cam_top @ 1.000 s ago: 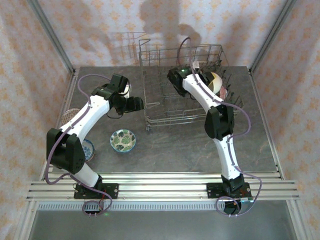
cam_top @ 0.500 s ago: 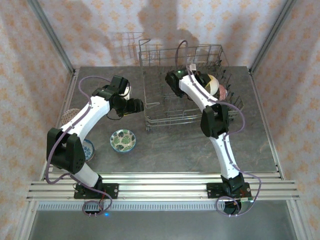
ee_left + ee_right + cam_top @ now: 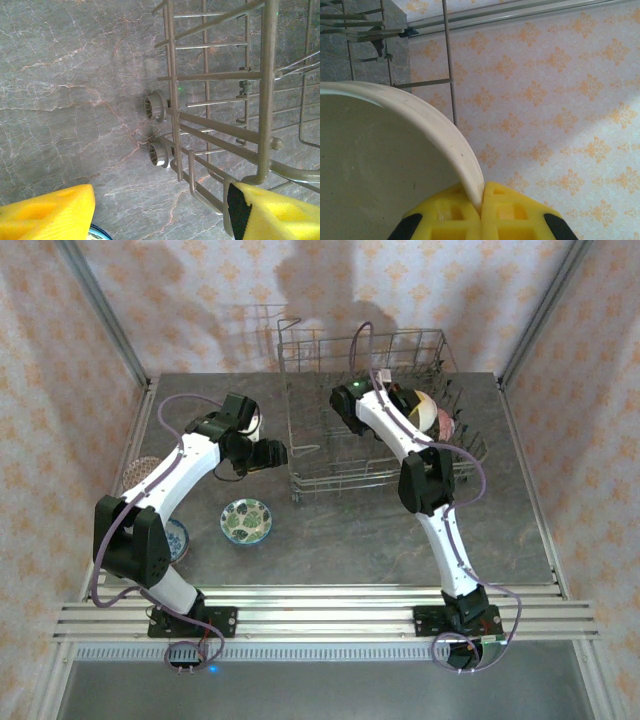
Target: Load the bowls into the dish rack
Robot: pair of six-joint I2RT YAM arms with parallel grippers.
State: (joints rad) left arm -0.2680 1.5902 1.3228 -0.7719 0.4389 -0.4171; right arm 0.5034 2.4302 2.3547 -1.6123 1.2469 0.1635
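**Surfaces and finishes: table, rack, grippers**

The table (image 3: 350, 535) is reading as a grey stone-look slab with pale and rust veining, matt with a faint sheen. The dish rack (image 3: 265, 100) is showing as grey coated metal wire, smooth, dull satin. Small ribbed, plastic-looking rollers (image 3: 154, 106) are sitting at its lower bar. The pads (image 3: 50, 212) of the left gripper (image 3: 161, 207) are looking like yellow foam, fine-grained and matt, one backed in black. Those of the right gripper (image 3: 481, 200) are showing the same yellow stuff with moulded hollows. The cream bowl (image 3: 380, 165) is appearing as glazed ceramic, smooth, soft gloss, a few dark specks. Along the table's near edge, ribbed bare-metal rails (image 3: 330, 605) are catching light. The arm shells (image 3: 170, 465) are reading as glossy white plastic.
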